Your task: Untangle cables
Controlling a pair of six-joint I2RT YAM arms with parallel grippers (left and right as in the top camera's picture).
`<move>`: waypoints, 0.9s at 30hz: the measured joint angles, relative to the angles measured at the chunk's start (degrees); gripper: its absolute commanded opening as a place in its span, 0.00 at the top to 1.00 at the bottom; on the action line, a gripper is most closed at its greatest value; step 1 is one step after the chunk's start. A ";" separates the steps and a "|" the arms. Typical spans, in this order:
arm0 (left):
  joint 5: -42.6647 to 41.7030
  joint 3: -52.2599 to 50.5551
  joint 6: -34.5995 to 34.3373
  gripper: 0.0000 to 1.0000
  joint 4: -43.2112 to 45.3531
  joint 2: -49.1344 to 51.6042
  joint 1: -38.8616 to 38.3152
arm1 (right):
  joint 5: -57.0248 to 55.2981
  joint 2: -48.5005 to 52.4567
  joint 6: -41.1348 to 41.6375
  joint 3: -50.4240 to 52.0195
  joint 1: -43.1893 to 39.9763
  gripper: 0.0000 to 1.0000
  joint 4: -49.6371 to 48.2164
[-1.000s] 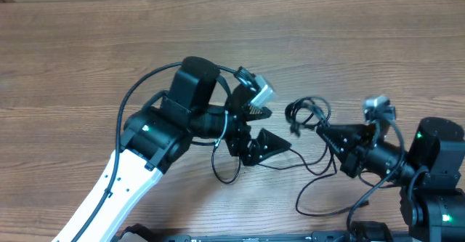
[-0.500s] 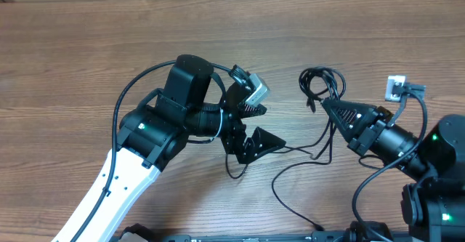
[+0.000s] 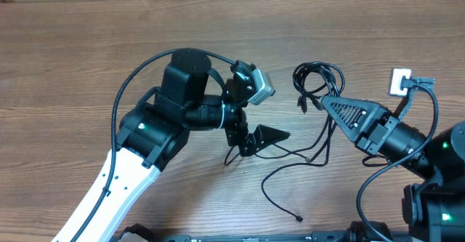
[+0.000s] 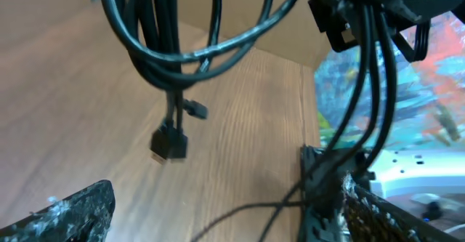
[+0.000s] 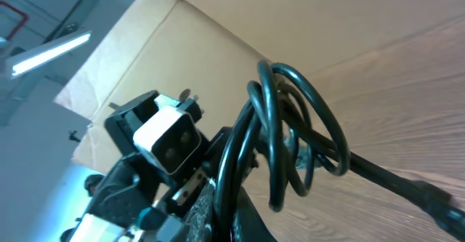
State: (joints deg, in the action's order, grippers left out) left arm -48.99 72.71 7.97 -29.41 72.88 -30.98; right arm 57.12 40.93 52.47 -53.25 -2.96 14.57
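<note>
From where I stand, the right claw (image 3: 327, 102) is pinched shut on the cables (image 3: 317, 78). Their knotted loops bunch just past its tip, hanging clear of the table (image 3: 87, 46). Loose strands drop from there onto the wood and curl toward the near edge. One strand runs close by the left claw (image 3: 263, 117), which gapes wide just left of the bundle and grips nothing.

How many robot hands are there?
2. The left hand is near the middle of the table, wide open. The right hand is on the right, shut on the cables, whose loops hang from its tip.
</note>
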 measured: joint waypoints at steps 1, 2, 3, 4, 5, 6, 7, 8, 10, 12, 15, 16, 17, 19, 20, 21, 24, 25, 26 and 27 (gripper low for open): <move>-0.02 0.00 0.17 0.00 0.79 0.00 0.00 | 0.44 0.00 0.87 0.00 0.00 0.96 -1.03; 0.00 0.00 0.37 0.00 1.36 0.00 0.00 | 0.83 0.00 1.68 0.00 0.00 0.96 -1.92; -0.02 0.00 0.63 0.00 2.03 0.00 0.00 | 1.14 0.00 2.51 0.00 0.00 0.96 -2.93; -0.02 0.00 0.87 0.00 2.49 0.00 0.00 | 1.40 0.00 3.67 0.00 0.00 0.96 -4.35; -0.02 0.00 1.05 0.00 2.82 0.00 0.00 | 1.55 0.00 4.68 0.00 0.00 0.96 -5.81; -0.02 0.00 1.14 0.00 3.19 0.00 -0.04 | 1.62 0.00 5.53 0.00 0.00 0.96 -7.17; -0.02 0.00 1.25 0.00 3.54 0.00 -0.04 | 1.88 0.00 6.54 0.00 0.00 0.96 -8.61; -0.02 0.00 1.25 0.00 3.78 0.00 -0.04 | 2.05 0.00 7.91 0.00 0.00 0.96 -10.51; -0.02 0.00 1.29 0.00 4.74 0.00 -0.07 | 2.32 0.00 10.40 0.00 0.00 0.96 -13.09; -0.02 -0.02 1.27 0.00 5.79 0.00 -0.17 | 2.56 0.00 12.13 0.00 0.00 0.96 -15.41; -0.31 -0.02 1.31 0.00 8.87 0.00 -1.31 | 2.91 0.00 14.73 0.00 0.00 0.96 -16.76; -0.44 -0.02 1.38 0.00 10.25 0.02 -1.77 | 3.06 0.00 14.97 0.00 0.00 0.96 -16.72; -0.52 -0.02 1.46 0.00 11.26 0.00 -2.19 | 3.21 0.00 15.32 0.00 0.00 0.96 -16.74; -0.85 -0.02 1.49 0.00 12.81 0.00 -3.21 | 3.74 0.00 15.80 0.00 0.00 0.96 -16.74; -0.92 -0.02 1.49 0.00 13.27 0.00 -3.58 | 3.98 0.00 15.96 0.00 0.00 0.96 -16.72; -0.94 -0.02 1.49 0.00 13.90 0.00 -3.91 | 4.09 0.00 16.15 0.00 0.00 0.96 -16.72; -1.29 -0.02 1.49 0.00 15.23 0.00 -4.33 | 4.50 0.00 17.00 0.00 0.00 0.96 -16.72; -1.33 -0.02 1.49 0.00 15.43 0.00 -4.50 | 4.61 0.00 17.20 0.00 0.00 0.96 -16.85; -1.33 -0.02 1.49 0.00 15.74 0.00 -4.57 | 4.59 0.00 17.40 0.00 0.00 0.96 -17.05; -1.33 -0.02 1.49 0.02 15.89 0.00 -4.68 | 4.66 0.00 17.53 0.00 0.00 0.96 -17.14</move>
State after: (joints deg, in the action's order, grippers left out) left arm -50.33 72.69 9.45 -13.52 72.88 -35.66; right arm 61.78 40.93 70.00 -53.25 -2.96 -2.57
